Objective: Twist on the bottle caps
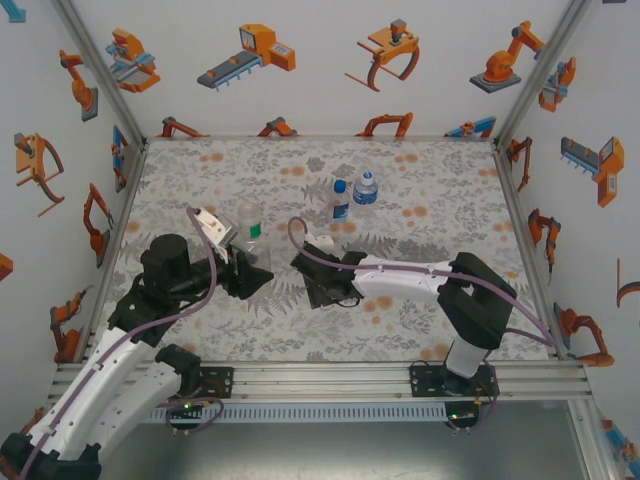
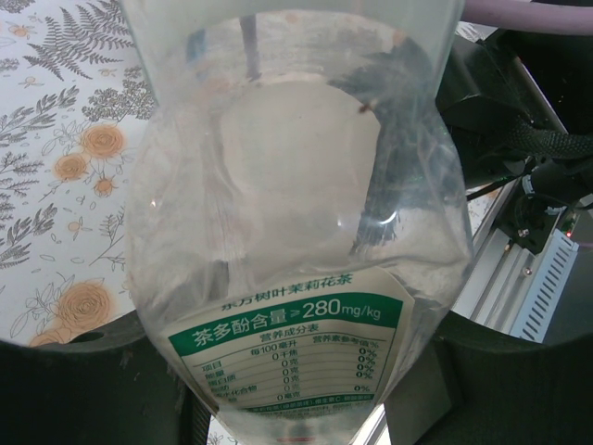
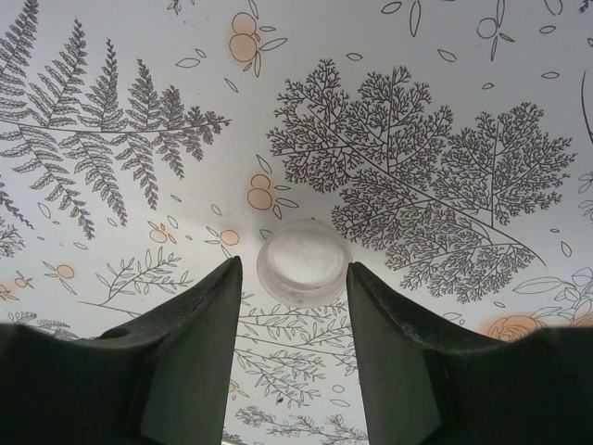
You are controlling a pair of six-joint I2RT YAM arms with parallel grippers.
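Left arm holds the slim bottle while the right straddles the white cap on the table.

The slim bottle [image 2: 296, 232] is clear and crinkled, with a white-and-green label printed in Chinese. It is clamped in the left gripper [image 1: 252, 256], left of the table's [image 1: 200, 170] centre. The white cap [image 3: 303, 262] is round and translucent and lies flat on the fern-print cloth. The right gripper [image 3: 295, 269] has its jaws narrow either side of it, with a sliver of cloth showing beside one finger. Two blue-labelled bottles [image 1: 352, 195] stand together farther back.
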